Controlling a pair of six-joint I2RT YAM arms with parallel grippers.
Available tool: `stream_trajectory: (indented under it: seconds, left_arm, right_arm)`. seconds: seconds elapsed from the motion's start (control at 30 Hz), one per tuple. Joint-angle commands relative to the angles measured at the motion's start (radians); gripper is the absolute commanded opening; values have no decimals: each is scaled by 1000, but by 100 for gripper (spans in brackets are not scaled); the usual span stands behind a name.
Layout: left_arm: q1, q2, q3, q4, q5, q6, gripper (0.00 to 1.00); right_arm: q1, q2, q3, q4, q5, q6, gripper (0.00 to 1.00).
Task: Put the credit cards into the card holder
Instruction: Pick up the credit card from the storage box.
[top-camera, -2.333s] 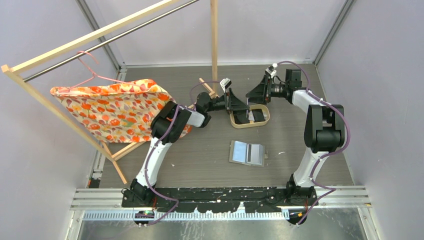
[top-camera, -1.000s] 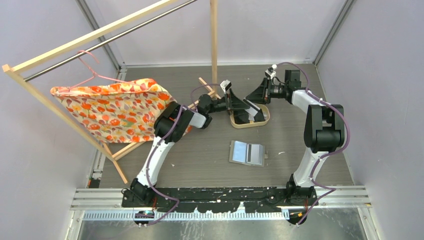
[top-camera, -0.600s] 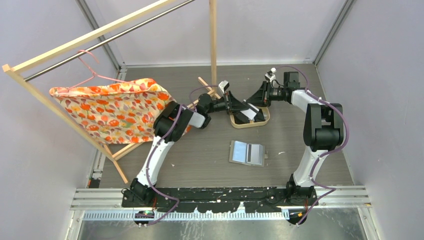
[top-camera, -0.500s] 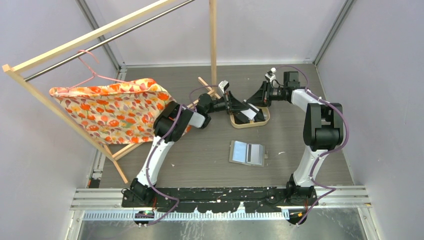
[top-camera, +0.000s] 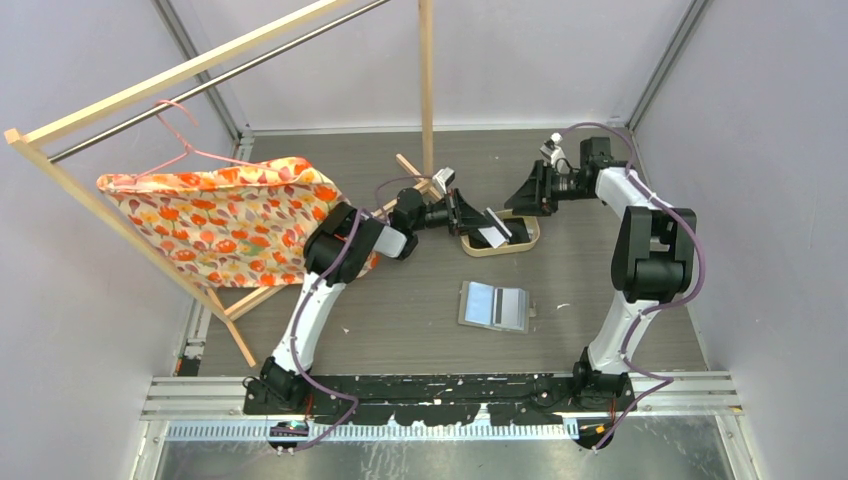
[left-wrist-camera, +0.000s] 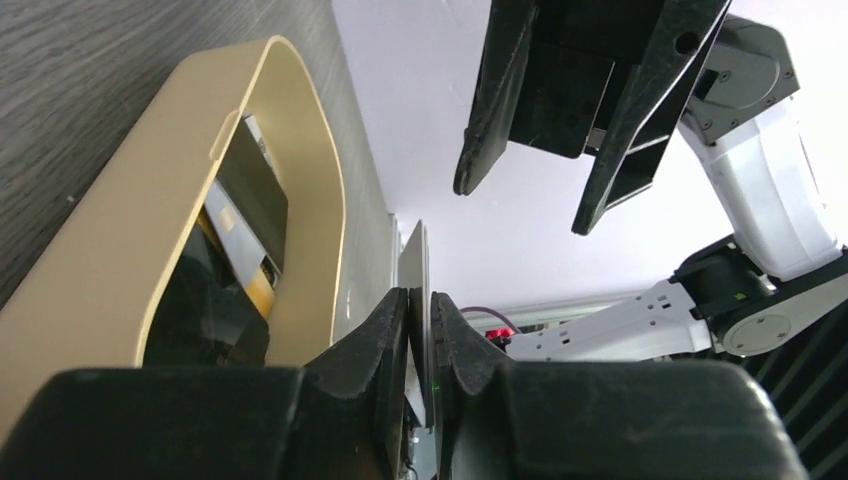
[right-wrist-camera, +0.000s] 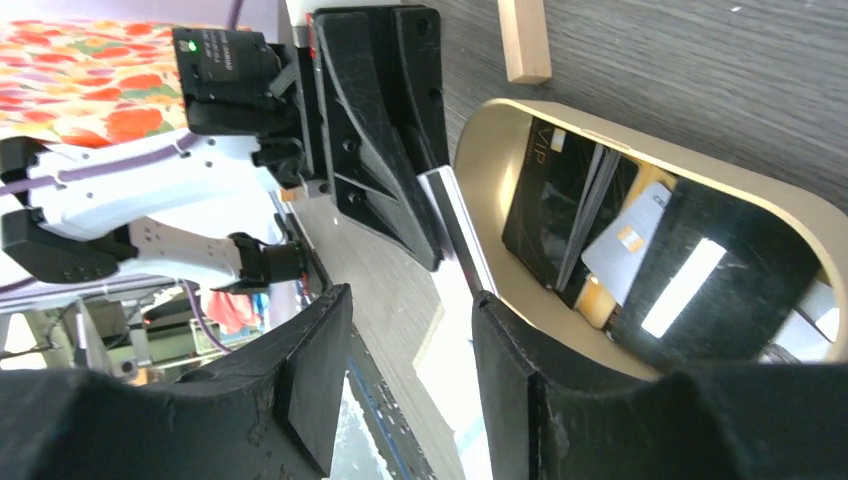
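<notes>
While a whitish credit card (left-wrist-camera: 413, 262) is pinched edge-on between the closed fingers of the left gripper (left-wrist-camera: 420, 300), just beside the rim of the oval tray (left-wrist-camera: 300, 130), the step in hand is judged to be the re-gripping of the card between the two grippers. The holder is seen lying open and flat on the table, nearer the arm bases and well apart from the tray. The right gripper (right-wrist-camera: 410, 305) is held with its jaws spread and nothing between them, near the tray and facing the left one. More cards (right-wrist-camera: 565, 215), dark and pale, are left leaning in the tray.

Since the card is gripped along one edge only, it could pivot, so the pinch is best kept firm. The card should be raised above the tray rim before any sideways swing. The free edge should be turned to lead into a slot; which slot is vacant cannot be told from overhead.

Between tray and holder nothing is seen in the overhead view, so that path is judged open. Care is owed to the nearby right fingers, to the wooden rack foot (right-wrist-camera: 525, 40) by the tray, and to the floral cloth (top-camera: 230, 215) beside the left arm.
</notes>
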Motion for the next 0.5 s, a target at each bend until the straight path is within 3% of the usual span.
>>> stream_trajectory:
  seconds: [0.0,0.2,0.47]
  left_arm:
    - [6,-114,-21,-38,4,118,17]
    - [1,-138,-28,-39,18,159,22]
    - [-4,-120,-10,6,33,126,22]
  right_arm:
    - [-10,-34,61,-228,-3,-241,52]
    - [-18,29,93,-411,-34,-391,45]
    - [-17,53,93,-413,-29,-409,45]
